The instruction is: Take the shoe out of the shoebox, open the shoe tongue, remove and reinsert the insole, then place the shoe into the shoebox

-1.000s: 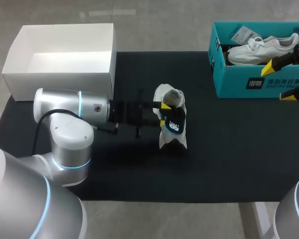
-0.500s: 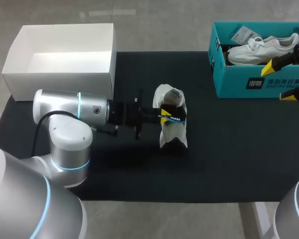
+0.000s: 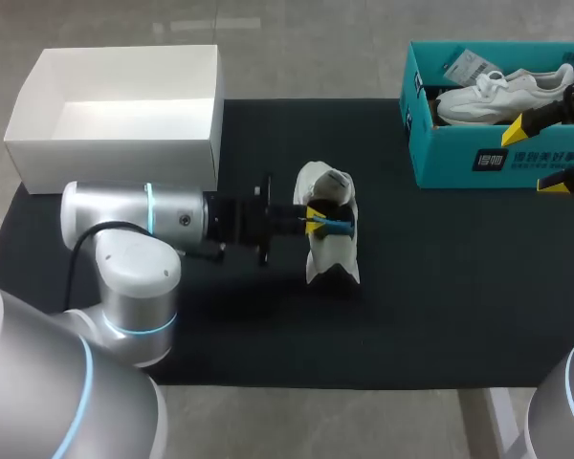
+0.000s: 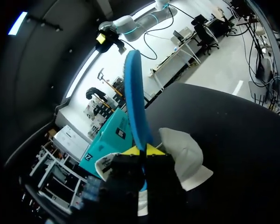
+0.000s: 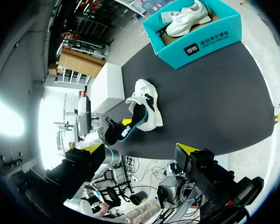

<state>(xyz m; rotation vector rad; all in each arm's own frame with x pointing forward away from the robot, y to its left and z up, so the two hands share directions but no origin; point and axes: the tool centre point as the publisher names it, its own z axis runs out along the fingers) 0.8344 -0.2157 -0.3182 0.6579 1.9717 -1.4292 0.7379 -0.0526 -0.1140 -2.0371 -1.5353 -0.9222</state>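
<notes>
The left jaws pinch a blue insole (image 4: 133, 98) edge-on at the opening of the white shoe (image 3: 330, 251), mid-frame on the black counter (image 3: 440, 287). The left arm (image 3: 163, 215) lies level, coming in from the left. The right jaws hang spread at the right edge, beside the teal shoebox (image 3: 459, 158) that holds a second shoe (image 3: 502, 91).

An open white box (image 3: 115, 163) rests on the far left corner of the black tabletop (image 3: 440, 287).

shoebox (image 3: 440, 164) front: dark label (image 3: 533, 158), white characters, illegible | hangtag (image 3: 462, 65): print unreadable
</notes>
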